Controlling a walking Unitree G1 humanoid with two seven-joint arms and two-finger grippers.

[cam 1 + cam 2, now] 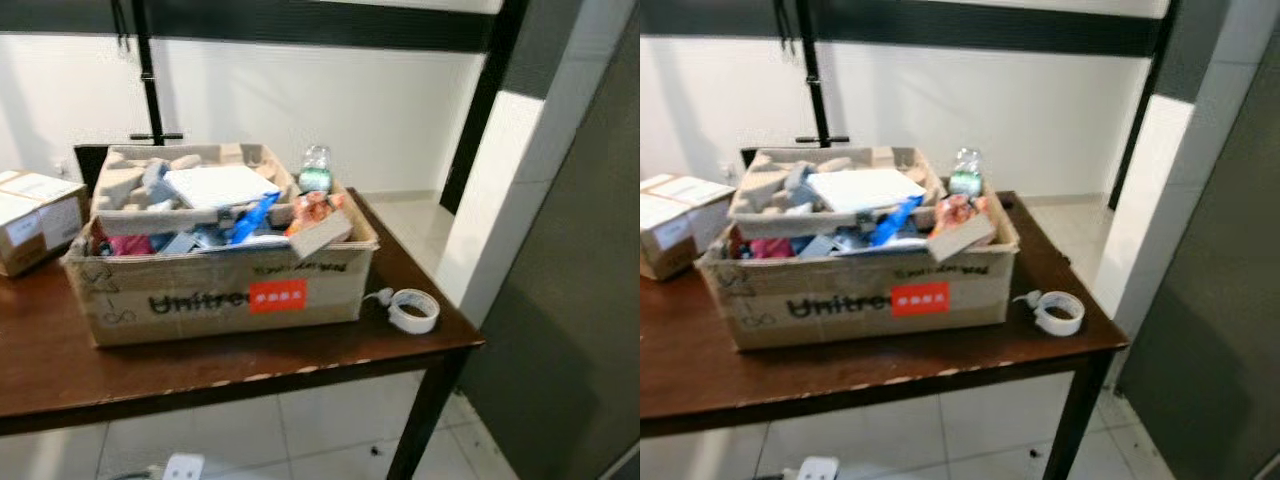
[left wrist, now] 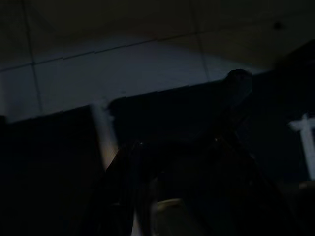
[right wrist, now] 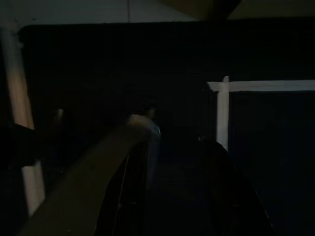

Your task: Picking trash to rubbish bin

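A cardboard box (image 1: 220,290) printed "Unitree", with a red label, stands on a dark wooden table (image 1: 250,370). It is heaped with trash: a moulded pulp tray (image 1: 130,180), a flat white piece (image 1: 220,185), a blue wrapper (image 1: 255,218) and an orange packet (image 1: 312,208). A clear plastic bottle (image 1: 316,168) stands upright at the box's far right corner. A roll of white tape (image 1: 413,311) lies on the table to the right of the box. Both arms hang idle in the dark: my left gripper (image 2: 182,147) and my right gripper (image 3: 177,142) are only dim silhouettes.
A smaller taped carton (image 1: 35,218) sits at the table's left. A black stand pole (image 1: 148,70) rises behind the table against the white wall. A grey panel (image 1: 570,300) closes off the right side. A white plug block (image 1: 183,466) lies on the tiled floor under the table.
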